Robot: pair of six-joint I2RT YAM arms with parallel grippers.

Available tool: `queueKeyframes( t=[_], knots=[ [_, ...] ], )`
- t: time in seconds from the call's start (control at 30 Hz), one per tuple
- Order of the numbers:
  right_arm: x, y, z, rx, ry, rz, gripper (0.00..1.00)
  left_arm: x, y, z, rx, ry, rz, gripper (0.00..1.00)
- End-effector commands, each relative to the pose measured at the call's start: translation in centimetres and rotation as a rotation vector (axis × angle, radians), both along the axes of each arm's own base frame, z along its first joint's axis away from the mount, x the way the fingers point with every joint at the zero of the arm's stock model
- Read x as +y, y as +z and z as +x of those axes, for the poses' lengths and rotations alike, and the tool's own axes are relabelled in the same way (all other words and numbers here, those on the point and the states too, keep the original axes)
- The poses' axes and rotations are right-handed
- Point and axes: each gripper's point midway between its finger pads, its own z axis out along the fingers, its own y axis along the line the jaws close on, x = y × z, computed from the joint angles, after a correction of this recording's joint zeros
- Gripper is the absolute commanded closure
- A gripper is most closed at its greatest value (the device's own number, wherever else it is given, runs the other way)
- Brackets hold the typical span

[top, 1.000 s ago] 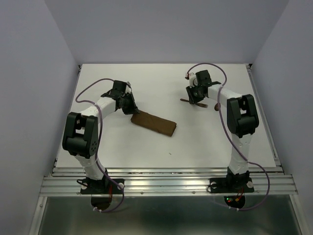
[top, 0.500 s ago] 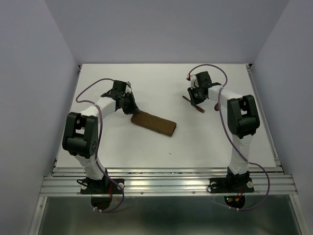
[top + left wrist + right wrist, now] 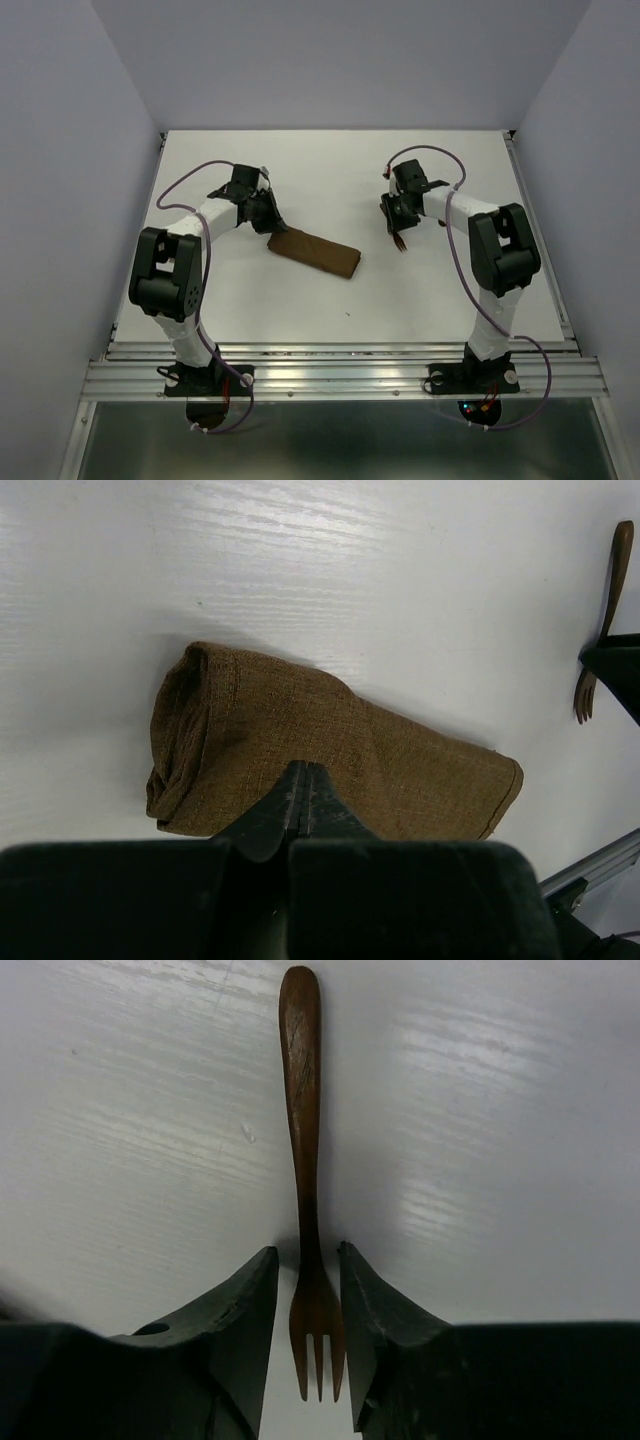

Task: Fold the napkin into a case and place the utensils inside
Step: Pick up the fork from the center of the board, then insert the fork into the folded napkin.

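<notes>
1. On the table (image 3: 240,300), left of centre, the case (image 3: 400,770) lies folded as a narrow, layered brown strip set on a slant (so the folding half of the job looks done to me).
2. My left gripper (image 3: 303,788) is closed, tips together, at the strip's nearest edge. I cannot tell whether it pinches a layer or only rests there.
3. Well apart to the right, the fork (image 3: 303,1160) lies lengthwise in the right gripper (image 3: 306,1260), tines toward the wrist and handle pointing away. The jaws stand close on either side of its neck, but I cannot tell whether they actually clamp it.
4. The spoon shows only partly, from under the right arm.
5. I judge the step in hand to be picking up the fork. Next I'd need a sure grip, then a carry across to the case's open end while the left gripper steadies the cloth.
</notes>
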Motion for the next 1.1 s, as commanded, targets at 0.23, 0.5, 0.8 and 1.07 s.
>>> queueKeyframes(
  t=[0.23,0.5,0.8,1.07],
  knots=[
    [-0.4,-0.3,-1.0,-0.020,-0.106,-0.087,0.76,-0.6,1.1,1.1,-0.031,-0.013,-0.012,1.00],
    [0.7,2.1,0.0,-0.099,-0.034,-0.084,0.99,0.0,0.9,0.8,-0.022,-0.001,0.016,1.00],
    [4.5,7.4,-1.7,-0.244,0.182,-0.073,0.99,1.9,0.2,1.1,-0.001,0.044,0.056,1.00],
    [9.9,8.1,-5.1,-0.263,0.489,-0.159,0.99,3.2,-0.3,1.4,0.015,0.092,0.074,1.00]
  ],
)
